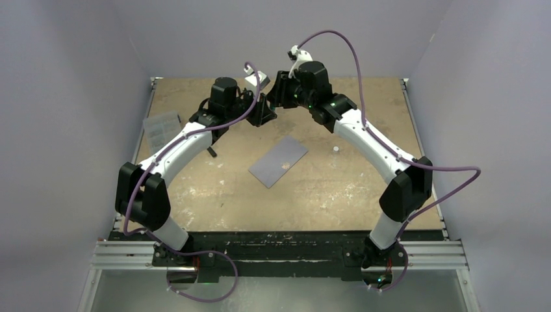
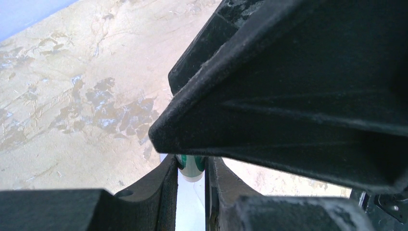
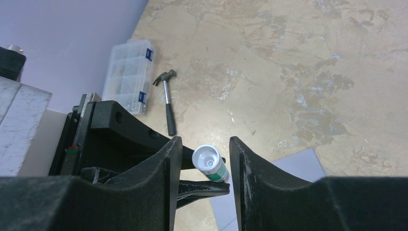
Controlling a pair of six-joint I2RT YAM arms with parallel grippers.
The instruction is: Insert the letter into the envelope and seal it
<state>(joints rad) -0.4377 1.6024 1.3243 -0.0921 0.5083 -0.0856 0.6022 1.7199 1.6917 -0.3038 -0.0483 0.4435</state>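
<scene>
The envelope lies flat near the middle of the table, turned askew to the edges, its flap side not clear from above. Nothing touches it.

Both arms reach over the far half of the table and meet in the air between the envelope and the far edge. The left pincer is clamped on a white tube with a green label, which sticks out past its fingertips, open end showing. The right pincer stands agape around that open end, one finger on each side, with a narrow gap to the tube on both sides.

A clear box sits at the left edge, toward the far-left corner. A hammer lies just beside it, on the side nearer the middle of the table. A small white thing rests on the table right of the envelope, apart from it; too small to tell what it is.
</scene>
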